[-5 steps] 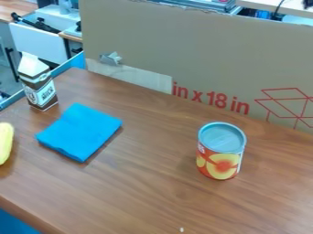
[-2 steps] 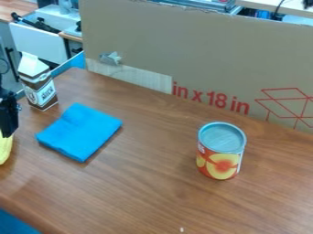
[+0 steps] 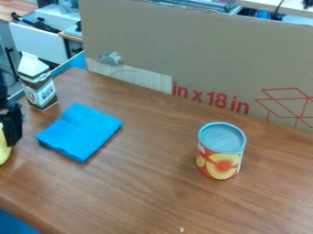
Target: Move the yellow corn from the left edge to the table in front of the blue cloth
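Gripper (image 3: 12, 137) by yellow object (image 3: 4, 150), beside blue cloth (image 3: 80, 131); jaws' state we cannot tell. We would centre across the object's middle, squeezing gently.

Cardboard panel (image 3: 202, 55) behind wooden table (image 3: 140, 192)

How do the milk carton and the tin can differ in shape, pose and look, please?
The carton is boxy with a peaked top, while the can is round with a flat lid. The carton is brown and white; the can has an orange-red label with yellow fruit on it. The carton stands near the blue cloth, whereas the can stands well away from it. Both stand upright on the wooden table.
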Action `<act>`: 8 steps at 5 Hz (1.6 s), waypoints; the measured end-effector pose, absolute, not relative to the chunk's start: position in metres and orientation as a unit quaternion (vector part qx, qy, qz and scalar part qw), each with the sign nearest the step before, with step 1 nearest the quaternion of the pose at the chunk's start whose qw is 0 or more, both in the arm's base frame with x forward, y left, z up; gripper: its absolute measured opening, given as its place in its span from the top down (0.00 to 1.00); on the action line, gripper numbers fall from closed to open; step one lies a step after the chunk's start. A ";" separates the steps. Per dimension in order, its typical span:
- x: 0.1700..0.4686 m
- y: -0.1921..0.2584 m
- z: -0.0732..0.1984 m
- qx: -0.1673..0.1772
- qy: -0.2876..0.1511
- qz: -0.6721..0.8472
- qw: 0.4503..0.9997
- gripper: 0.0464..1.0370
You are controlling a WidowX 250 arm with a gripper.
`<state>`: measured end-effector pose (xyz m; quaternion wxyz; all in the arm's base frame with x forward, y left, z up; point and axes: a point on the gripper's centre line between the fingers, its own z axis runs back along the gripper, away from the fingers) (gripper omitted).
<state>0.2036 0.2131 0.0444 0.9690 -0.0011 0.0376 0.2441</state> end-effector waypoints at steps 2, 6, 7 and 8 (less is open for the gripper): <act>0.202 0.223 0.019 0.003 0.049 0.266 0.963 0.09; 0.219 0.152 0.110 0.059 0.017 0.193 0.979 0.36; 0.239 0.105 0.114 0.010 0.028 0.101 0.994 0.36; 0.243 0.049 0.101 -0.047 0.040 0.031 0.998 0.36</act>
